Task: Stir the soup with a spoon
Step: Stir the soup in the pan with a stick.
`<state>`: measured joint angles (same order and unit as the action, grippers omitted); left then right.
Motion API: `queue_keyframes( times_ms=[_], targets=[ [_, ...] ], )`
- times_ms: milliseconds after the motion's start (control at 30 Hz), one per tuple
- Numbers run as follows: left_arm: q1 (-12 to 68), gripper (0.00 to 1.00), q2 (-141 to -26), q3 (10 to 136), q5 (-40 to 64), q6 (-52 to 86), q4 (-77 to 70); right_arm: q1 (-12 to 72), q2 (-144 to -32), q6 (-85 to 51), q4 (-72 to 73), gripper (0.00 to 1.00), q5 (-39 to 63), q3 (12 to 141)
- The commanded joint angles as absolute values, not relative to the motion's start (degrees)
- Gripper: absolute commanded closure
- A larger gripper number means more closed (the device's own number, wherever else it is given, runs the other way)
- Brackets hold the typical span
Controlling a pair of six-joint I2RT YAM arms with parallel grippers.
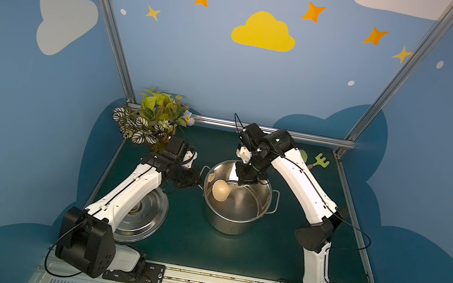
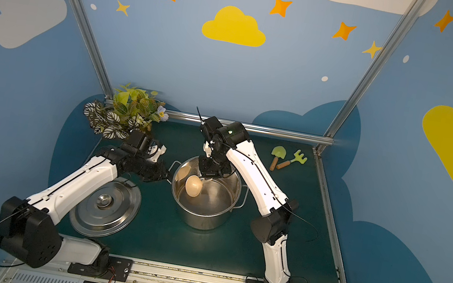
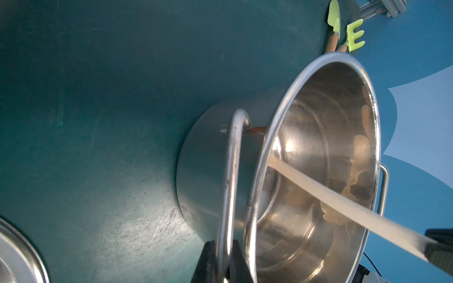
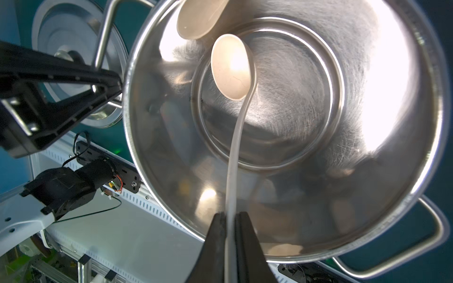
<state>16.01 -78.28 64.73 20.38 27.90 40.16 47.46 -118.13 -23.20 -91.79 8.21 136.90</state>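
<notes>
Right pincer (image 4: 231, 216) clamped the spoon (image 4: 231, 67); left pincer (image 3: 223, 246), apparently, gripped the pot (image 1: 231, 224) by its handle. A wide sweep could have struck the wall and twisted the spoon loose.

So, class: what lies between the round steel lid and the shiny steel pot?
Nothing: between the lid and the pot is bare green mat, in both top views.

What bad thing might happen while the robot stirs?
The spoon is thin where the right pincer pinches it, so it may twist or slip. The left pincer holds the pot by only one handle; a hard push on the wall might tip or slide it.
</notes>
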Motion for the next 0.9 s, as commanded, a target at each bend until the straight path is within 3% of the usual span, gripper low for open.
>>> queue_keyframes(
  times_ms=[0,267,500,867],
  targets=[
    [15.9,0.97,-77.3,64.6,20.6,25.1,41.0,49.2,-113.8,-23.9,-103.2,1.0,7.8,134.0],
    [15.9,0.97,-77.1,64.6,20.5,24.8,41.0,50.9,-103.9,-26.3,-102.8,1.0,2.7,120.0],
    [15.9,0.97,-77.2,64.6,20.6,24.9,41.0,45.8,-96.2,-26.6,-101.1,1.0,0.9,110.0],
    [15.9,0.97,-76.9,64.9,20.8,25.2,40.8,39.9,-103.4,-23.1,-101.2,1.0,1.0,118.7]
  ],
)
